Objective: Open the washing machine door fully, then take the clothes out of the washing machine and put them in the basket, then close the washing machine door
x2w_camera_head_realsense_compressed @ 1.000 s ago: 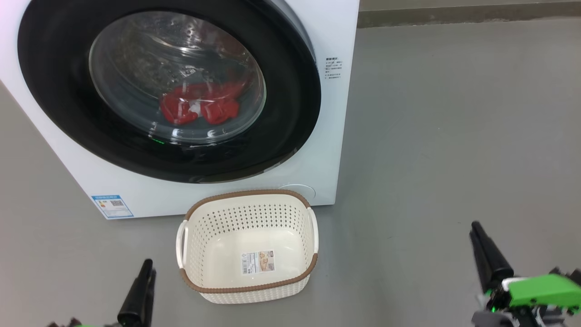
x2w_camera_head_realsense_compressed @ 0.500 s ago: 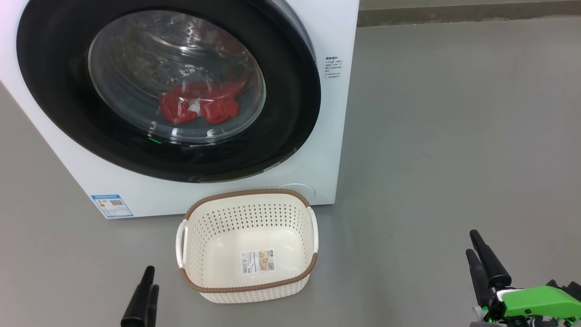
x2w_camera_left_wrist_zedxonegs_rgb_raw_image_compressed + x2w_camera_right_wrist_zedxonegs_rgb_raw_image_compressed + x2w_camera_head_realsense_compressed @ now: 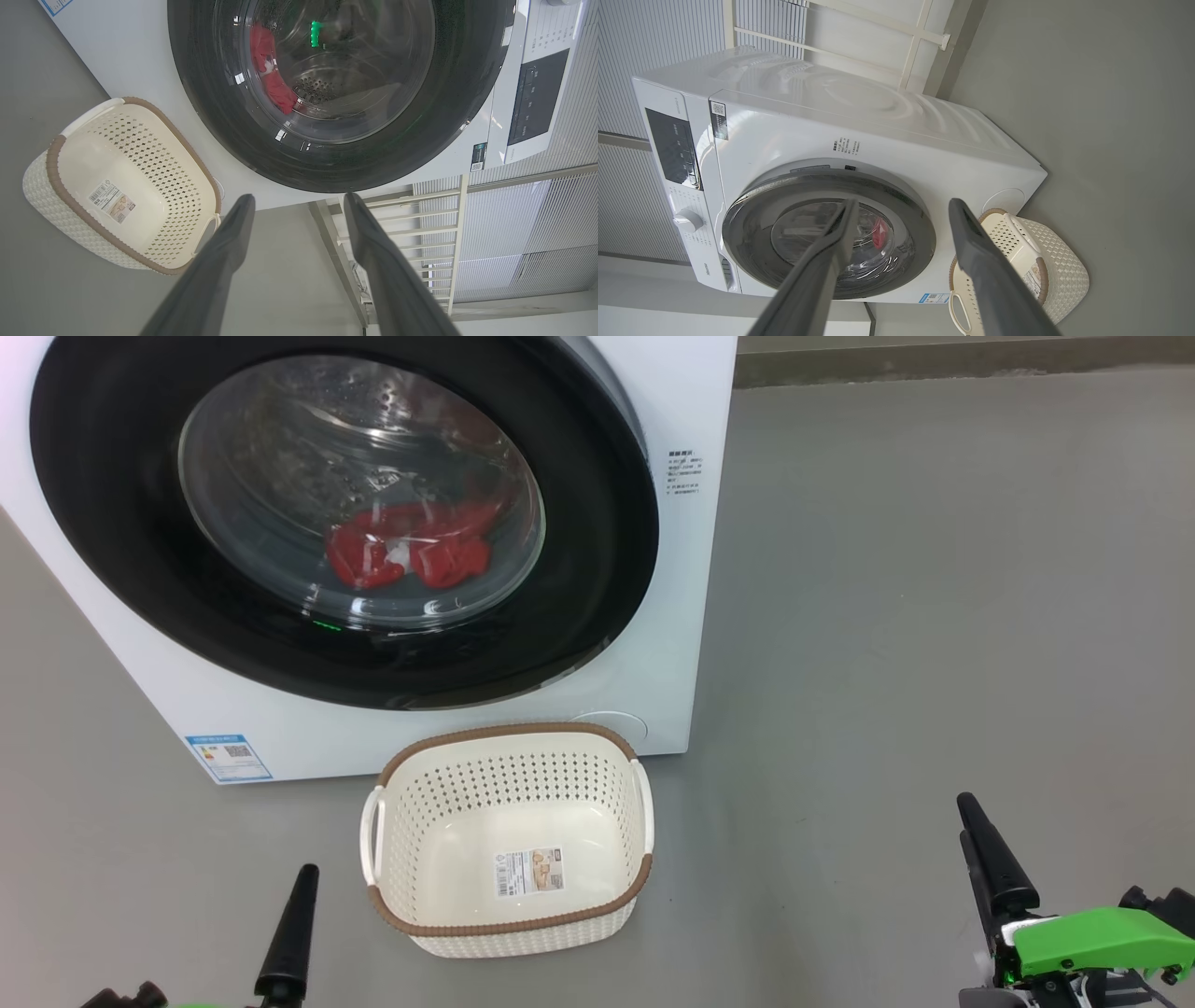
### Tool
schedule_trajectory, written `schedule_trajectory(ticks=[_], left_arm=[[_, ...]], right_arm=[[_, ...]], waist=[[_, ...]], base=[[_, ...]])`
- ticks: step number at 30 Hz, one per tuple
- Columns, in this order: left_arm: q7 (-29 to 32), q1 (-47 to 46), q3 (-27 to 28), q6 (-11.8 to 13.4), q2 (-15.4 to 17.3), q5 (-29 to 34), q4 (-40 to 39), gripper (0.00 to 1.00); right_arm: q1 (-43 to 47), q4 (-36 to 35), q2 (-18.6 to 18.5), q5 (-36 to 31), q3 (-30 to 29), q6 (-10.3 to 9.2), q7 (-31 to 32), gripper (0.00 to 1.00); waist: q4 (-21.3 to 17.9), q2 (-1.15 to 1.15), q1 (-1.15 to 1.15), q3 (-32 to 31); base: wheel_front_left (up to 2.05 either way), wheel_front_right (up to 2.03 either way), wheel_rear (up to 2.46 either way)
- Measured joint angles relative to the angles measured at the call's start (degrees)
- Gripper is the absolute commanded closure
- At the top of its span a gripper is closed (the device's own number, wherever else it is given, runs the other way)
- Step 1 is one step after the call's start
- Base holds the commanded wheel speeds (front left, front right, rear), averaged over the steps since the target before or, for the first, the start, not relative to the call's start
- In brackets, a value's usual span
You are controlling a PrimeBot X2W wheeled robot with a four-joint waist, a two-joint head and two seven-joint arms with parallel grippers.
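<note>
The white washing machine [image 3: 672, 616] stands at the upper left of the head view. The washing machine door [image 3: 121, 569], with its black rim and glass window, stands slightly ajar from the machine's front. Through the glass the red clothes [image 3: 406, 555] rest low in the drum; they are also seen as the clothes [image 3: 275, 88] in the left wrist view. The cream basket [image 3: 509, 732] sits on the floor just before the machine, with nothing in it. My left gripper [image 3: 299, 196] is open and holds nothing, low and left of the basket. My right gripper [image 3: 903, 201] is open and holds nothing, far right of the basket.
Grey floor [image 3: 915, 616] stretches to the right of the machine up to a dark baseboard [image 3: 934, 369]. A white railing frame [image 3: 420, 219] stands beside the machine. The control panel [image 3: 672, 144] and a knob [image 3: 686, 220] sit on the machine's upper front.
Both grippers have opened their fingers. The right gripper dipped and came back up a little; the left one barely shifted. Door, clothes and basket stay as they were.
</note>
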Motion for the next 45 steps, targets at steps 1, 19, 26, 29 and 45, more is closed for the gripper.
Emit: schedule_trajectory(ticks=[1, 19, 26, 29, 45], left_arm=[[-0.18, 0.00, -0.01, 0.00, 0.01, 1.02, -0.11, 0.00], [-3.12, -0.86, -1.51, 1.48, 0.02, 17.06, -1.34, 0.00], [-4.20, -0.95, -1.79, 1.98, 0.04, 22.83, -1.35, 0.00], [-4.71, -1.30, -1.88, 2.00, 0.04, 24.86, -1.41, 0.00], [-7.25, -2.04, -2.24, 2.58, 0.08, 35.75, -2.45, 0.00]], right_arm=[[-0.01, 0.01, -0.05, -0.89, 0.10, 0.00, -0.26, 0.00], [-1.21, 0.03, -1.32, -15.06, 3.21, 0.00, -3.09, 0.00], [-2.16, 0.04, -1.49, -21.78, 3.52, 0.00, -4.36, 0.00], [-2.16, 0.11, -1.51, -23.97, 3.96, 0.00, -4.80, 0.00], [-2.47, 0.16, -1.86, -34.12, 5.26, 0.00, -7.45, 0.00]], waist=[[-0.01, 0.00, 0.00, 0.01], [-0.32, 0.00, 0.00, -0.08], [-0.41, 0.00, 0.00, -0.17], [-0.49, 0.00, 0.00, -0.23], [-0.85, 0.00, -0.01, -0.43]], base=[[0.00, 0.00, 0.00], [0.00, 0.00, 0.00], [0.00, 0.00, 0.00], [0.00, 0.00, 0.00], [0.00, 0.00, 0.00]])
